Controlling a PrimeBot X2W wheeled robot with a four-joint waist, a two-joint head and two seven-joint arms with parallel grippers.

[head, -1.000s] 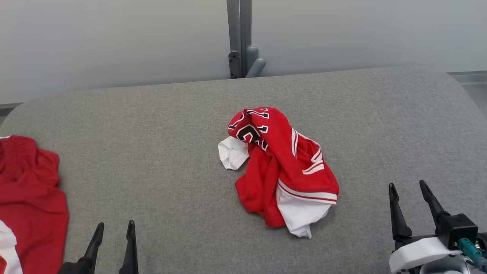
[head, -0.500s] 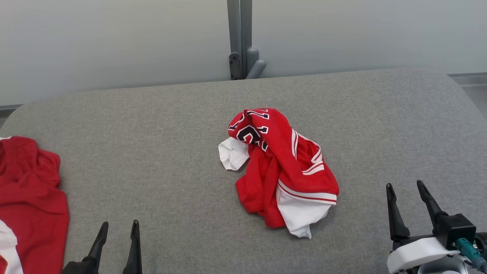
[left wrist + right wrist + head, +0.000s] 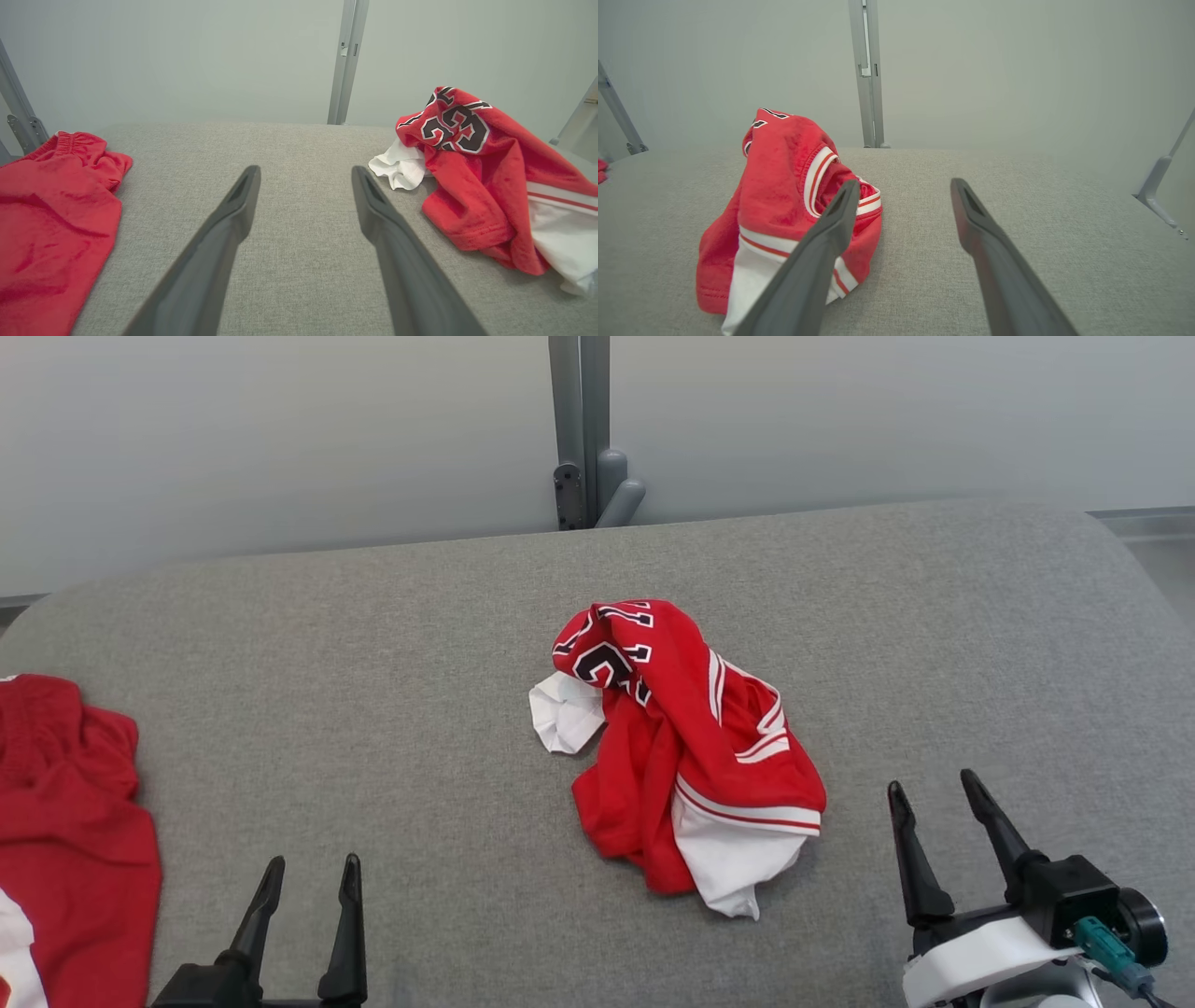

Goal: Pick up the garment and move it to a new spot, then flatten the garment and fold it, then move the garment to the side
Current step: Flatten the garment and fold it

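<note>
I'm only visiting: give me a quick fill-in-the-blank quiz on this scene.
1. The left gripper and right gripper are both ____.
2. The crumpled jersey lies on a table top coloured ____.
3. Another red garment lies on the robot's ____ side.
Missing: open; grey; left.

Red jersey-knit garment (image 3: pixel 686 747) with white panels, striped trim and black-and-white numerals — crumpled in a loose heap. It lies near the middle of the grey fabric-covered surface (image 3: pixel 373 709), a white fold protruding at its left edge.
</note>
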